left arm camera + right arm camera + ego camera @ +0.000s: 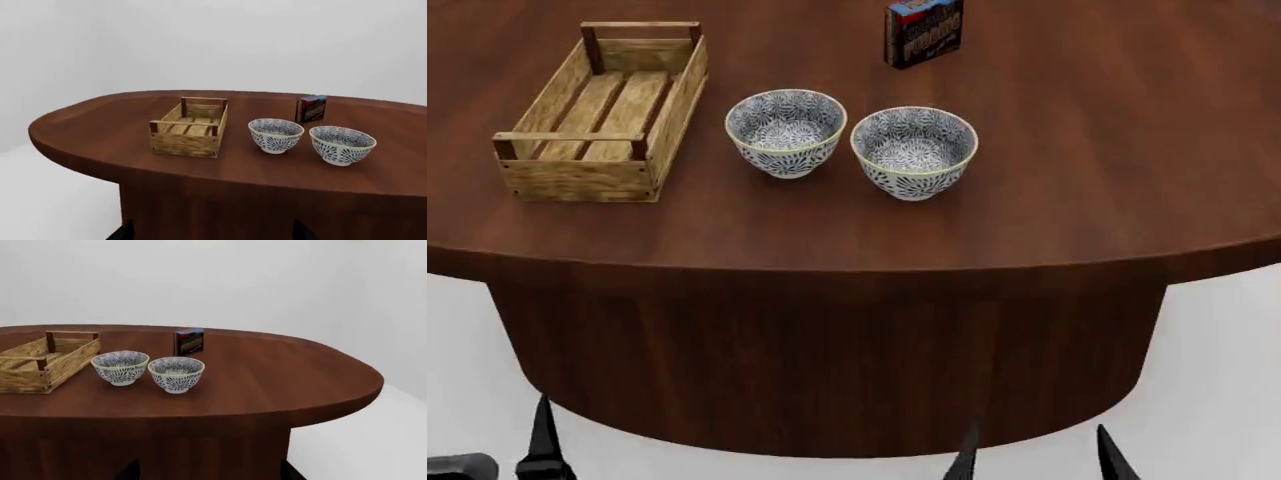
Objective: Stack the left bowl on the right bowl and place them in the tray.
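Showing only as dark finger tips cut off by the head view's lower edge: left gripper (545, 450), right gripper (1038, 455); spread or closed could not be told. Counted on the table (1068, 190): one tray (598, 178), two bowls, one dark box (924, 32), label unreadable. Left of the left bowl (785, 132) sat the tray; just right, not touching, the right bowl (913, 152); behind, the box. Well apart from both grippers, all of it.
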Controlling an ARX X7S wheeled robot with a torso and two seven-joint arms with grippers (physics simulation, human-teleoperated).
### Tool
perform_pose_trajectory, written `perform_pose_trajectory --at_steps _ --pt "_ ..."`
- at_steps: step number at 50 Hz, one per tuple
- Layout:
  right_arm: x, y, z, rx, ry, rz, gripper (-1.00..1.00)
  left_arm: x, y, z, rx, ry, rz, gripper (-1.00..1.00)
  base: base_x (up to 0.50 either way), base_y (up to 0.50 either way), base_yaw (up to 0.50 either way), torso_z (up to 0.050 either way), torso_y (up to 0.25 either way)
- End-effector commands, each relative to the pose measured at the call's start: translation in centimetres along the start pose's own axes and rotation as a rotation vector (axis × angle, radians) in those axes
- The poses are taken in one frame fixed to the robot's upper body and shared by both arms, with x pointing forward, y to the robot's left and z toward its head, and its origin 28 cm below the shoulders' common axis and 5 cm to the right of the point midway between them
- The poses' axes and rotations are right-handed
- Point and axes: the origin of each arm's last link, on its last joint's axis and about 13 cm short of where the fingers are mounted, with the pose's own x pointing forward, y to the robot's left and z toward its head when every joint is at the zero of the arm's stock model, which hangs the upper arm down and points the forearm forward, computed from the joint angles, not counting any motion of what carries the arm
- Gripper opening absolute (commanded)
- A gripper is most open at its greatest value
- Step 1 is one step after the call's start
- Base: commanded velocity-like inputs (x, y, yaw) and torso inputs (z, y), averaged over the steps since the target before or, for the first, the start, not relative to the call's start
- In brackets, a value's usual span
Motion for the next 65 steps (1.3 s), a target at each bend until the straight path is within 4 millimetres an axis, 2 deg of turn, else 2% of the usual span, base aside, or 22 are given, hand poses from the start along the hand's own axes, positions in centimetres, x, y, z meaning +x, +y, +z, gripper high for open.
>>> perform_pose_trajectory --at_steps 1,9,21,27,36,65 --pt "-1.0 -1.6 5.0 -0.059 -0.047 -0.053 1.00 -0.3 1.3 3.8 0.082 -0.070 0.060 1.00 0.00 0.00 0.00 0.000 0.000" --pt "-1.8 -2.8 7.3 -0.085 -0.043 -0.101 1.00 -0.7 1.8 6.1 0.084 -0.089 0.070 1.00 0.00 0.00 0.00 0.000 0.000" --pt "-2.8 -3.5 10.6 -0.093 -0.110 -0.154 1.00 -1.4 2.2 8.7 0.084 -0.125 0.076 1.00 0.00 0.00 0.00 0.000 0.000" --pt "-2.7 -3.4 10.7 -0.142 -0.091 -0.167 1.00 -1.5 2.1 9.0 0.083 -0.135 0.069 1.00 0.00 0.04 0.00 0.000 0.000" --pt "-2.4 -2.7 10.5 -0.166 -0.079 -0.145 1.00 -1.3 2.0 9.1 0.084 -0.133 0.077 1.00 0.00 0.50 0.00 0.000 0.000" --pt "-2.7 -2.7 10.1 -0.159 -0.078 -0.140 1.00 -1.5 1.6 8.6 0.082 -0.123 0.061 1.00 0.00 0.50 0.00 0.000 0.000"
